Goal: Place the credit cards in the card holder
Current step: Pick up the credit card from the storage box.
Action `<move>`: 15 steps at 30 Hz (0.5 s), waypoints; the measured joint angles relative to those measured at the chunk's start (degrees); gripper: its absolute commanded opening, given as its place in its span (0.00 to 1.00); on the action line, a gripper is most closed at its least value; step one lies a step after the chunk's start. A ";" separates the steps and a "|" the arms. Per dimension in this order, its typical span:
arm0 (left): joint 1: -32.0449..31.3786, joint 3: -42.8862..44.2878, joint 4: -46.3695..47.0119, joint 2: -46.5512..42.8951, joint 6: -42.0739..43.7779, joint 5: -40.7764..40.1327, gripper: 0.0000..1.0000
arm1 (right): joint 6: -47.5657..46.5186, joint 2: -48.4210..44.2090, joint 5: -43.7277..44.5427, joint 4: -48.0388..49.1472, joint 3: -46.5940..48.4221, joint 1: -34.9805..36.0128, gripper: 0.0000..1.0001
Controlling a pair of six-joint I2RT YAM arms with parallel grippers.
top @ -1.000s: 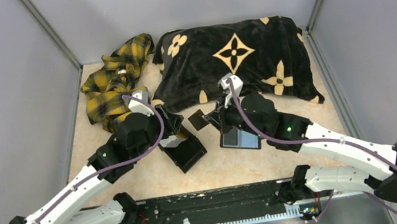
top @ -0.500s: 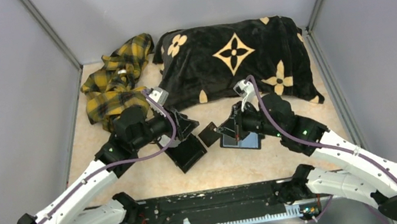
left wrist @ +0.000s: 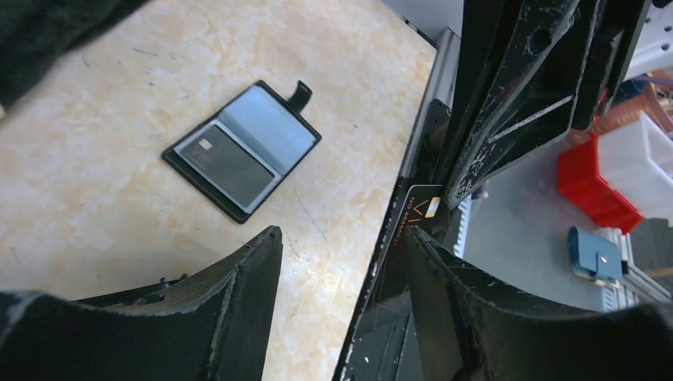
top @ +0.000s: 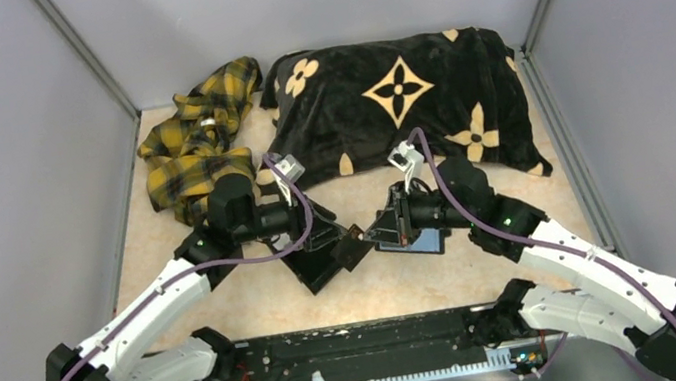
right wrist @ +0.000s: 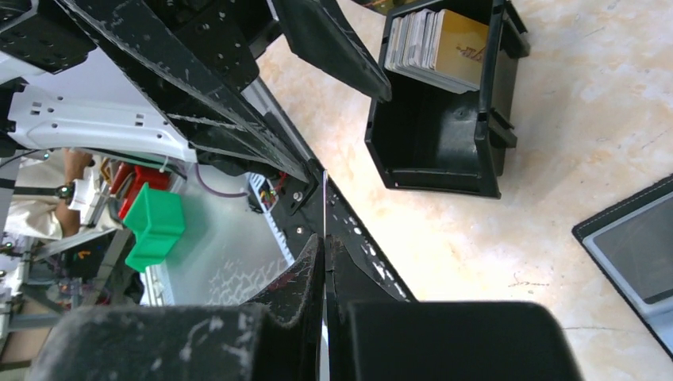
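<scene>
One credit card (top: 355,247) is clenched in my right hand (right wrist: 325,254) mid-frame, left hand (left wrist: 341,238) released around it; a mistimed swap could drop it beside the card holder (top: 426,241) right of centre.

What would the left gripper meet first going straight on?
Likely the dark credit card pinched by the right gripper, edge-on just ahead of the left gripper's open fingers; exact gap unclear.
</scene>
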 measured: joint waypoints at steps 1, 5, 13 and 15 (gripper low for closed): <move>0.02 0.00 0.02 0.61 0.09 1.16 0.63 | 0.15 0.33 -0.61 0.50 -0.15 -0.17 0.00; 0.26 0.00 -0.07 2.21 0.48 4.61 0.61 | 0.76 0.92 -2.05 1.44 -0.20 -0.57 0.00; 0.63 0.00 -0.28 2.40 1.38 9.22 0.53 | 1.16 2.27 -4.11 3.02 -0.20 -1.51 0.00; 0.68 0.00 -0.28 2.62 1.40 10.34 0.48 | 1.18 2.73 -4.59 3.17 -0.20 -1.77 0.00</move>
